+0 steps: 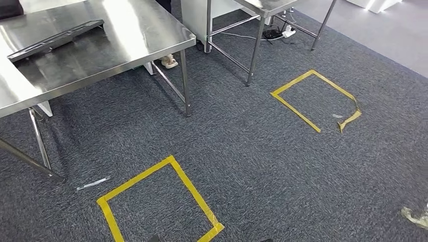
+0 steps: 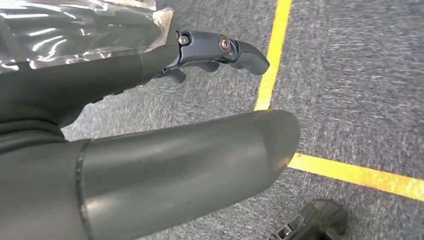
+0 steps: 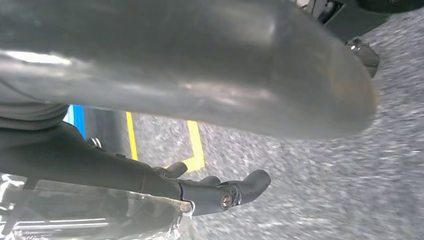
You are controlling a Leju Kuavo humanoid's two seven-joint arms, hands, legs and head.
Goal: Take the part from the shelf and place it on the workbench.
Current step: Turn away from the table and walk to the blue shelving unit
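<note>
Part (image 1: pixel 55 39) lay flat on steel workbench (image 1: pixel 126 30), placing step apparently done; left hand (image 2: pixel 210 55) & right hand (image 3: pixel 220 192) hung over carpet (image 1: pixel 252 166) w/ fingers loosely apart, holding nothing; next move prob. none, or return to shelf.

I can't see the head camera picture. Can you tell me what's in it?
A long dark part lies on a shiny steel workbench at the upper left. Below it, dark grey carpet has two squares of yellow tape, a near square and a far square. A second steel table stands farther back.
</note>
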